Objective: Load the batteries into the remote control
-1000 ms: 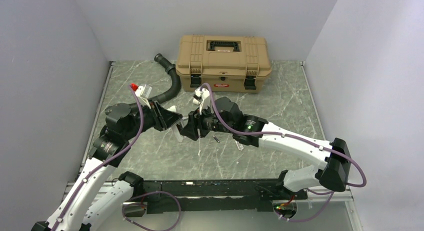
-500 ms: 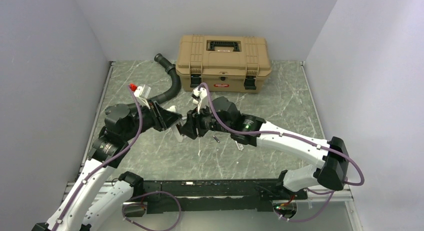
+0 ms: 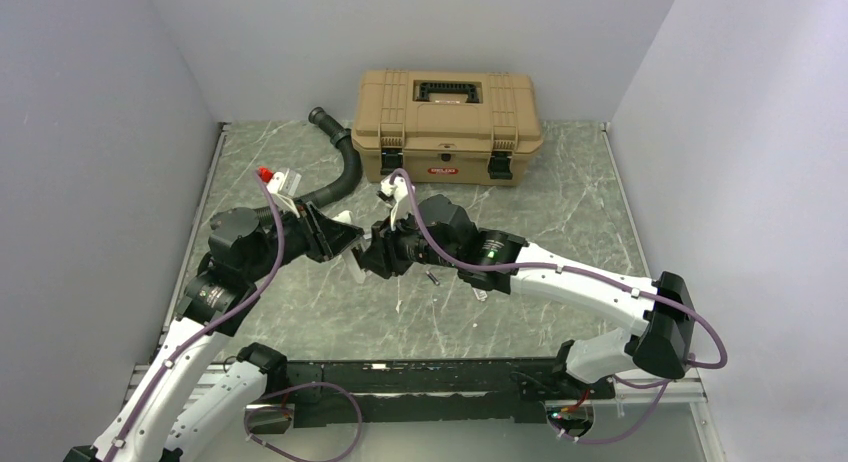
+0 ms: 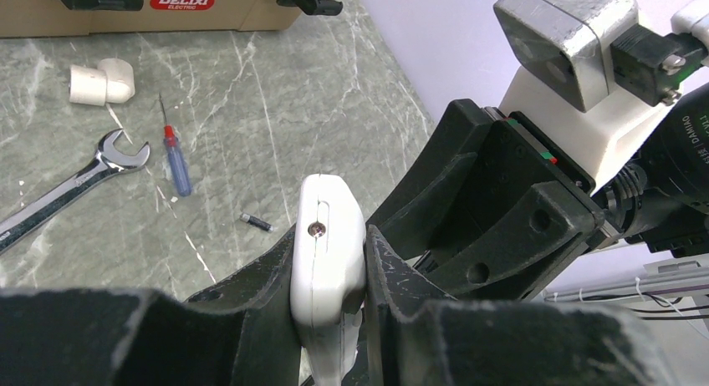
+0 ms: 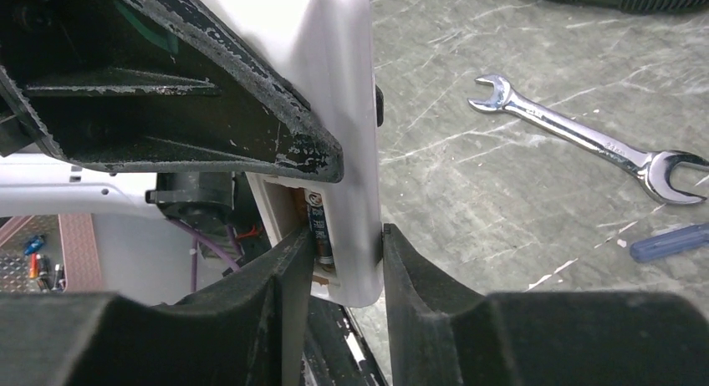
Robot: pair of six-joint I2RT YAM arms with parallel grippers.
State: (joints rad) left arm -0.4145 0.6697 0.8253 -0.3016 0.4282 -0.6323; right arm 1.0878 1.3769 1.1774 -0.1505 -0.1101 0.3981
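The white remote control (image 4: 328, 236) is held upright above the table, and my left gripper (image 4: 328, 241) is shut on its sides. In the top view the left gripper (image 3: 348, 244) and the right gripper (image 3: 373, 254) meet over the remote control (image 3: 357, 270). In the right wrist view the remote control (image 5: 334, 110) has its back open, with a battery (image 5: 320, 227) seated in the compartment. My right gripper (image 5: 347, 236) is closed across that end, one finger on the battery and the other on the remote's far side. A second battery (image 4: 257, 223) lies loose on the table (image 3: 433, 278).
A tan toolbox (image 3: 447, 112) stands at the back with a black hose (image 3: 340, 167) to its left. A wrench (image 5: 585, 135), a blue screwdriver (image 4: 174, 165) and a stubby white cylinder piece (image 4: 100, 81) lie on the marble table (image 3: 560, 212). A small white piece (image 3: 478, 293) lies by the right forearm.
The right gripper's jaws have narrowed onto the remote's end and the right arm has edged slightly left. The left gripper has kept its hold without moving.
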